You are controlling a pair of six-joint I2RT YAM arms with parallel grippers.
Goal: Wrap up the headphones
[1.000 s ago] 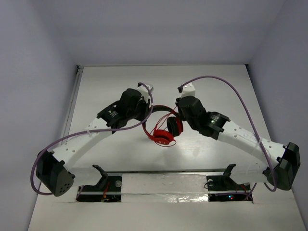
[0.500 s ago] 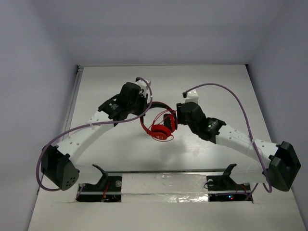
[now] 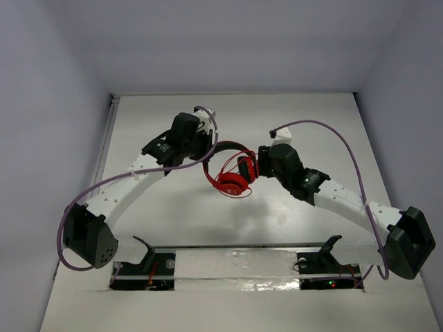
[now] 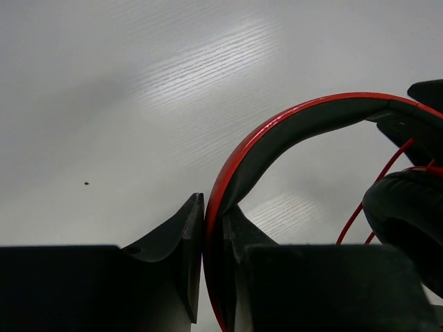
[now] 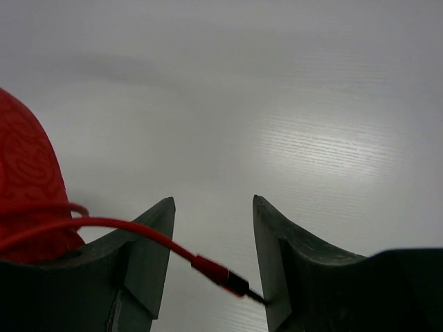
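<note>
Looks mid-wrap to me. The left gripper (image 4: 214, 207) is clenched on the headband (image 4: 291, 121) of the headphones (image 3: 232, 174). They sit in the middle of the top view between the 2 arms, with 1 red earcup (image 3: 232, 185) facing the camera. Some cord seems looped by the cups, but I can't count the turns. The right gripper (image 5: 213, 205) has its jaws spread. The cord (image 5: 118, 224) crosses the lower left of its wrist view and the plug (image 5: 223, 275) lies in the gap, not pinched. Next move, I'd guess: close near that plug and carry the cord round the cups, without yanking the band loose.
</note>
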